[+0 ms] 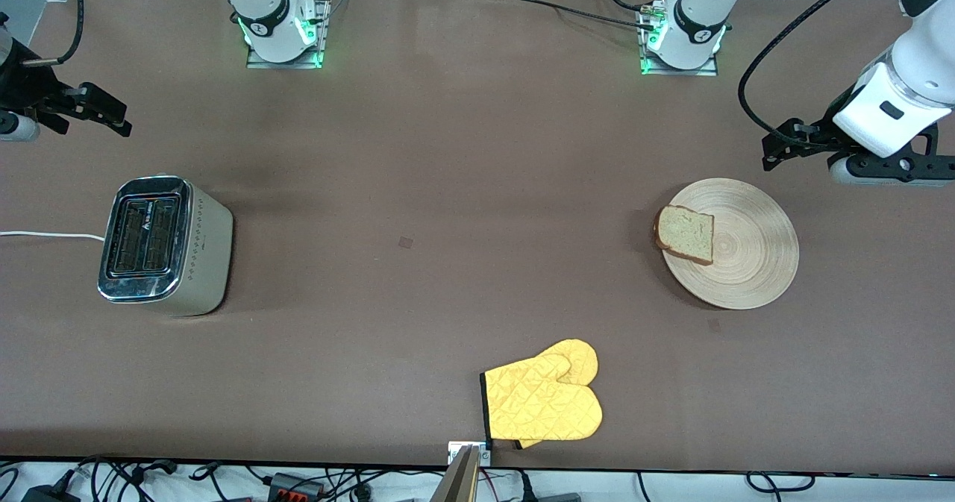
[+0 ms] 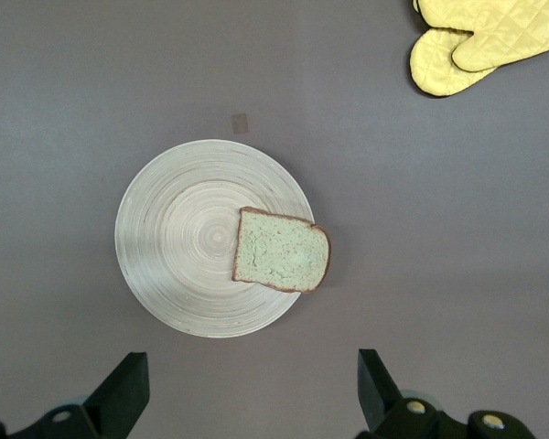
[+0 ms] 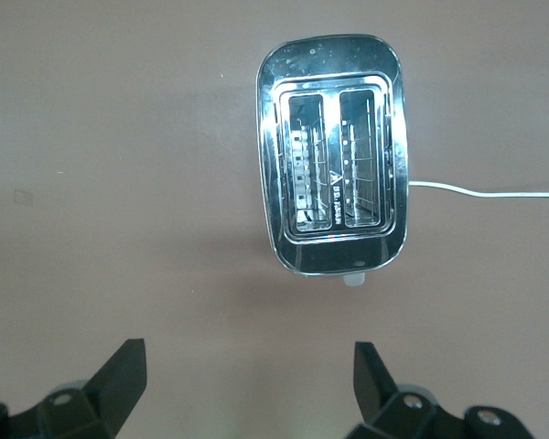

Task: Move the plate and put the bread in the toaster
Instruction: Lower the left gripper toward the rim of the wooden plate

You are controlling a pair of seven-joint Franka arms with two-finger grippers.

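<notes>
The round wooden plate [image 1: 750, 267] lies at the left arm's end of the table. The bread [image 1: 686, 235] lies flat on it, overhanging the rim toward the right arm's end. Both show in the left wrist view, plate [image 2: 178, 238] and bread [image 2: 281, 262]. My left gripper [image 1: 780, 148] [image 2: 253, 389] is open and empty, up over bare table beside the plate. The silver toaster [image 1: 160, 245] [image 3: 332, 151] stands at the right arm's end with both slots empty. My right gripper [image 1: 104, 110] [image 3: 247, 384] is open and empty, up over bare table beside the toaster.
A yellow oven mitt [image 1: 545, 401] [image 2: 476, 41] lies near the table's front edge, nearer the front camera than the plate. The toaster's white cord [image 1: 52, 235] [image 3: 485, 190] runs off toward the right arm's end of the table.
</notes>
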